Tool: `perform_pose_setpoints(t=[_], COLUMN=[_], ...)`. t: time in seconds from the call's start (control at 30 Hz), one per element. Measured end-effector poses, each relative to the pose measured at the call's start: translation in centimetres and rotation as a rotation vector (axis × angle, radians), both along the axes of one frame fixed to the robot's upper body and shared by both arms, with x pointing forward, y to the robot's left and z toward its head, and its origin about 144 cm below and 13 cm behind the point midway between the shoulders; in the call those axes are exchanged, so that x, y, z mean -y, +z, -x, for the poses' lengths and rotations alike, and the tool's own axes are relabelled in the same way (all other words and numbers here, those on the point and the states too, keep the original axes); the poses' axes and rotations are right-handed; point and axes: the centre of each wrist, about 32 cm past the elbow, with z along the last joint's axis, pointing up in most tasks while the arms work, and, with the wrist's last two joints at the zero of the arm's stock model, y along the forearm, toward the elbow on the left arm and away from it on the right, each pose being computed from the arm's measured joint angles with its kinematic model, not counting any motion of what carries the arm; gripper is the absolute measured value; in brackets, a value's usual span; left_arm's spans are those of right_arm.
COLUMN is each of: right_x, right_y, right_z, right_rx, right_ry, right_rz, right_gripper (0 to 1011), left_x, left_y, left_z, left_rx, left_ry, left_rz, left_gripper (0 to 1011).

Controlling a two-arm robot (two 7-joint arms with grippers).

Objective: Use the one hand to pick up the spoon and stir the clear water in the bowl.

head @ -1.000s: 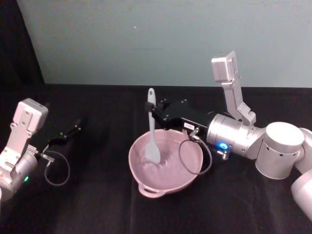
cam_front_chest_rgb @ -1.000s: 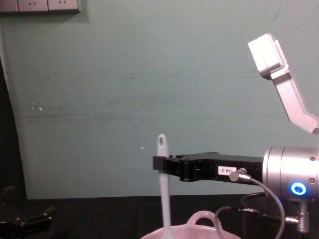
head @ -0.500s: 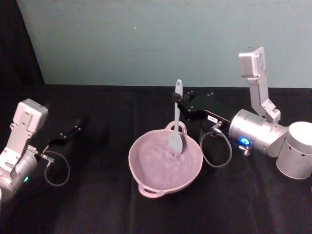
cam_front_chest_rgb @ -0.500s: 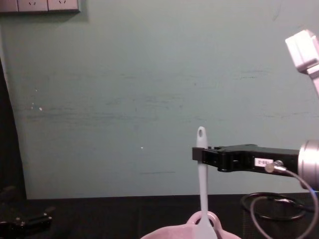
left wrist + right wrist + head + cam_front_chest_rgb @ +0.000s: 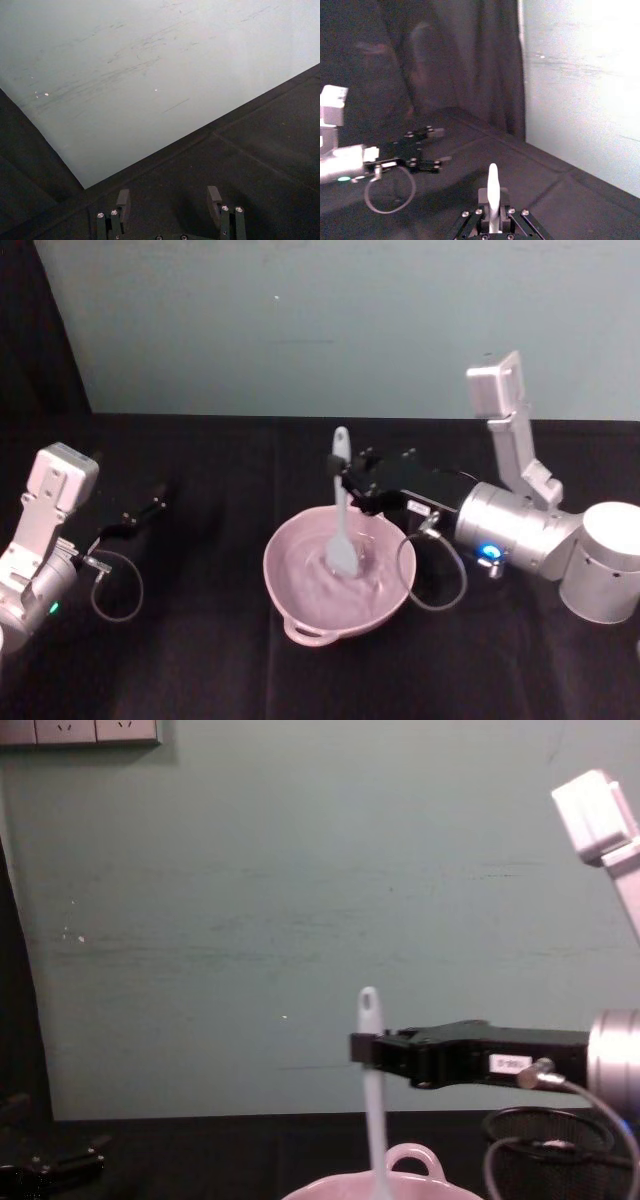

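A black mesh cup (image 5: 575, 1178) stands on the dark table (image 5: 200, 660).

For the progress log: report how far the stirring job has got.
Done: the spoon is picked up, clamped near its handle's top by the right hand. In hand: it stands upright with its paddle down in the pink bowl, whose water looks rippled. Left: probably more stirring, then releasing the spoon. The left hand is parked open, off to the left.

a: what sort of place is this?
b: looks like a robot test lab. bare teal wall (image 5: 250, 900), sockets (image 5: 95, 730) high on it, black-draped tabletop (image 5: 200, 670) below it, dark curtain (image 5: 460, 65) beside it.
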Motion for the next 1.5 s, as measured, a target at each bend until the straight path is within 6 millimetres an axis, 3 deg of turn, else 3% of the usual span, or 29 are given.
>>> perform_pose_setpoints(t=[0.23, 0.57, 0.93, 1.23, 1.5], right_x=[-1.8, -2.8, -1.2, 1.1, 1.3], right_y=[-0.1, -0.8, -1.5, -1.1, -0.5], right_z=[-0.1, -1.4, -2.4, -1.6, -0.6], right_rx=[-0.009, -0.030, -0.013, 0.015, 0.025], right_ry=[0.056, 0.042, -0.074, -0.133, -0.094], right_rz=[-0.012, -0.065, -0.096, -0.072, -0.017], right_gripper=[120, 120, 120, 120, 120], left_x=[0.0, 0.0, 0.0, 0.0, 0.0], left_y=[0.0, 0.0, 0.0, 0.0, 0.0], left_z=[0.0, 0.0, 0.0, 0.0, 0.0], left_rx=[0.000, 0.000, 0.000, 0.000, 0.000], left_ry=[0.000, 0.000, 0.000, 0.000, 0.000], left_rz=[0.000, 0.000, 0.000, 0.000, 0.000], left_gripper=[1005, 1005, 1005, 1005, 1005])
